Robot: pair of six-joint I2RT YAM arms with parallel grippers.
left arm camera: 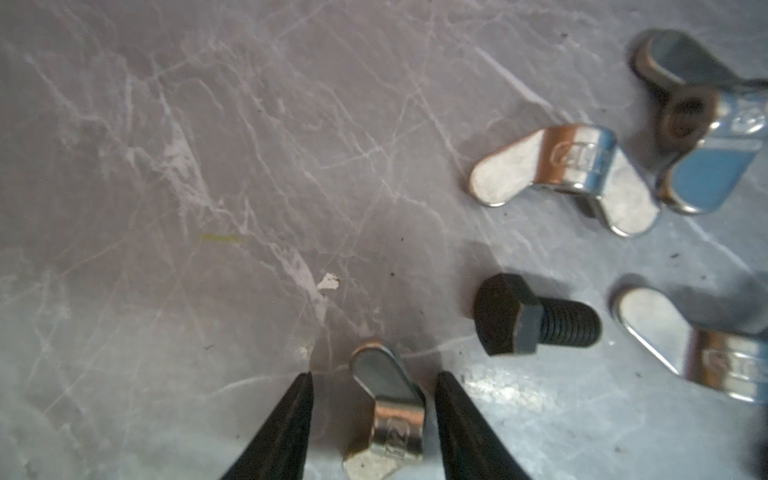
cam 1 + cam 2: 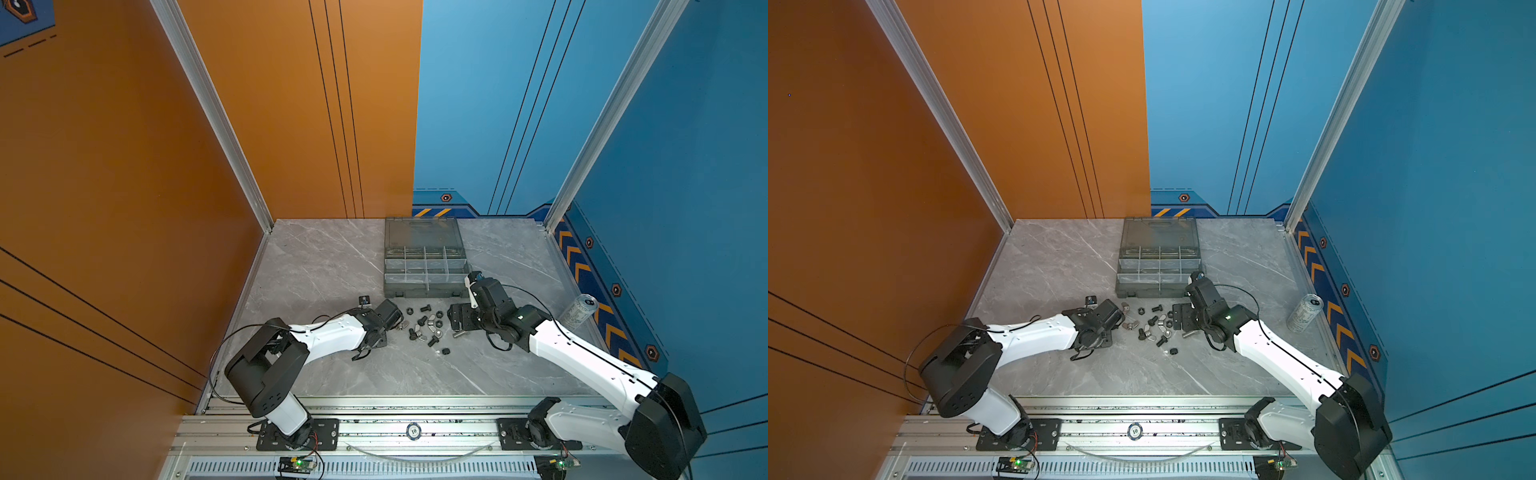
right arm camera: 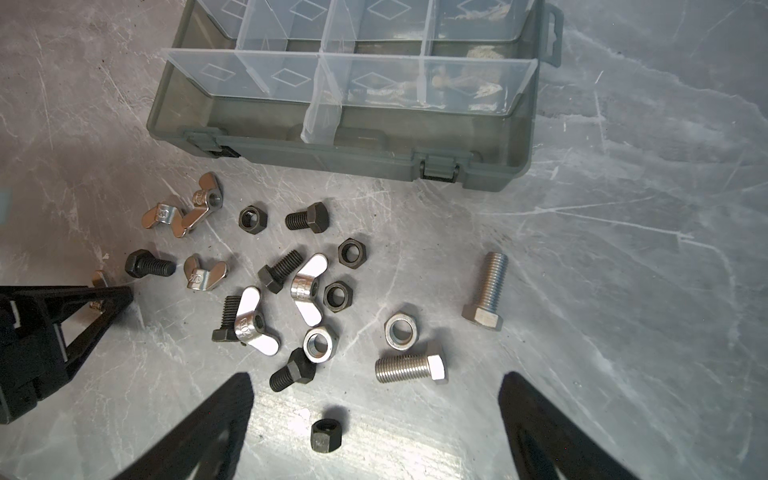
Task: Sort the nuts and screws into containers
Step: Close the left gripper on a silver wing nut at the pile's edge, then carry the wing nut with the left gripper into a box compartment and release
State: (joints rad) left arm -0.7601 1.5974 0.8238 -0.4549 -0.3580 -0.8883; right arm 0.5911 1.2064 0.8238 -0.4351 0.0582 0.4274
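Wing nut [image 1: 386, 411] lies between left jaws, ears running along them.

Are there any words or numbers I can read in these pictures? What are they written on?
"10": on the round chip lying on the front rail.
Drink can: it has printing, but it is too small to read.
Wing nuts: each has a stamped mark, too blurred to read.
Nothing else shows any writing.
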